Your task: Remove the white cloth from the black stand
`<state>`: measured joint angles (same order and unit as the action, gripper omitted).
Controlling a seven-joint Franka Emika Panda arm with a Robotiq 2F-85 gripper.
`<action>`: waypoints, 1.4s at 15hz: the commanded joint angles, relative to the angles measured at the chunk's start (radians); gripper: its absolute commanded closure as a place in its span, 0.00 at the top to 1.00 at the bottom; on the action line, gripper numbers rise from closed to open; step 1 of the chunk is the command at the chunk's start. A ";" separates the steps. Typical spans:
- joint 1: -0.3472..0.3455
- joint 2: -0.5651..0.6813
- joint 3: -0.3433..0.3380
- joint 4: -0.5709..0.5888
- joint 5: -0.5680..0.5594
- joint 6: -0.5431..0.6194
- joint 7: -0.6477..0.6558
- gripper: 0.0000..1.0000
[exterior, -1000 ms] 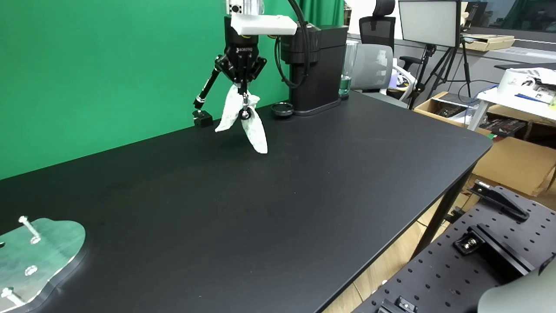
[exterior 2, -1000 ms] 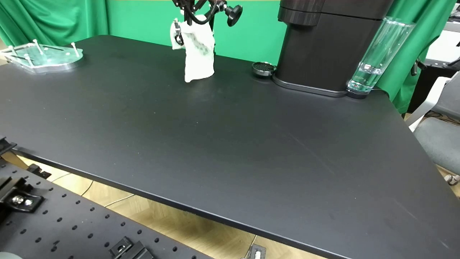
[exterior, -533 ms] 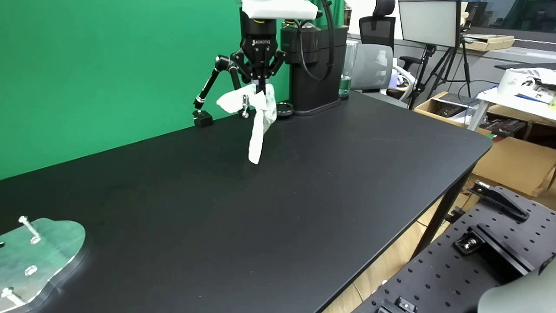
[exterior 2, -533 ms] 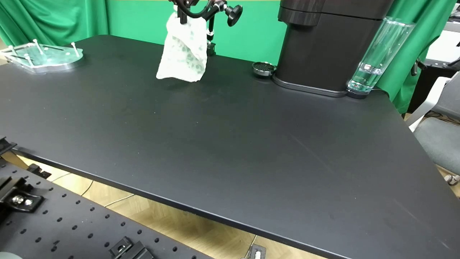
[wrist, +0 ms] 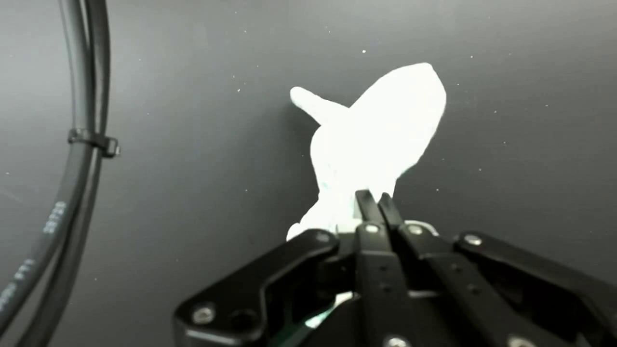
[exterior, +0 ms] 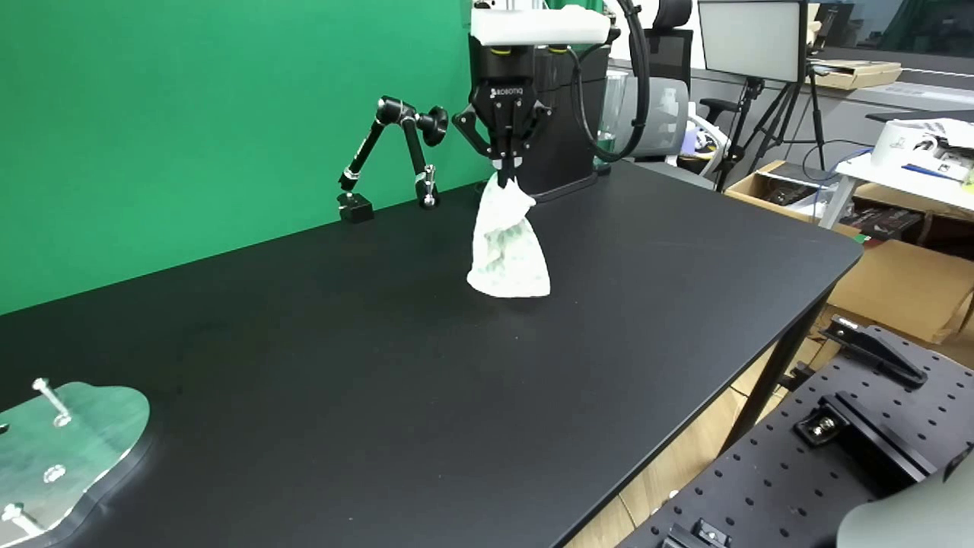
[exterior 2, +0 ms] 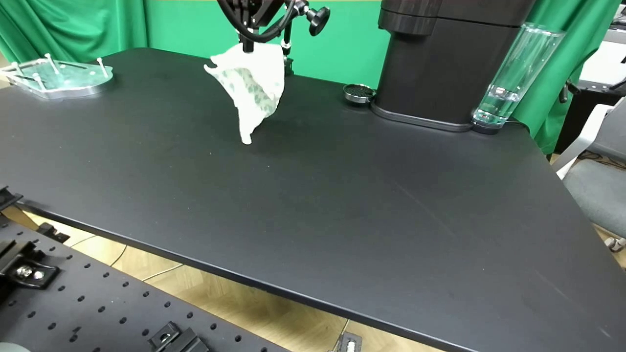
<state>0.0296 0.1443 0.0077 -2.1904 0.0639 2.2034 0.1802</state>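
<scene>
The white cloth with pale green marks hangs in both exterior views (exterior: 508,262) (exterior 2: 259,83), pinched at its top. My gripper (exterior: 505,176) is shut on it and points straight down; it also shows in the other exterior picture (exterior 2: 248,46). In the wrist view the fingertips (wrist: 376,198) are nearly together with the bright cloth (wrist: 381,130) spread beyond them. The black stand (exterior: 389,113), a jointed arm with a knob, stands bare by the green wall, apart from the cloth. Its knob end (exterior 2: 318,20) shows too. I cannot tell whether the cloth's lower end touches the table.
A black coffee machine (exterior: 559,122) stands behind and beside my gripper, with a clear water tank (exterior 2: 513,78) and a small round dish (exterior 2: 358,94). A glass plate with white pegs (exterior: 84,426) lies at the table's far end (exterior 2: 58,76). A perforated plate (exterior: 761,457) adjoins the table.
My gripper has moved away from the stand with the cloth in it, toward the right in the view that shows the whole stand. The cloth was around the stand's end and now hangs free.
</scene>
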 commanded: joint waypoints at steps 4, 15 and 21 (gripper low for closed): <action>-0.021 -0.035 -0.022 -0.040 -0.081 0.050 -0.072 0.33; 0.020 -0.094 0.007 -0.045 -0.405 -0.107 -0.226 1.00; 0.031 -0.127 0.026 -0.065 -0.523 -0.088 -0.109 1.00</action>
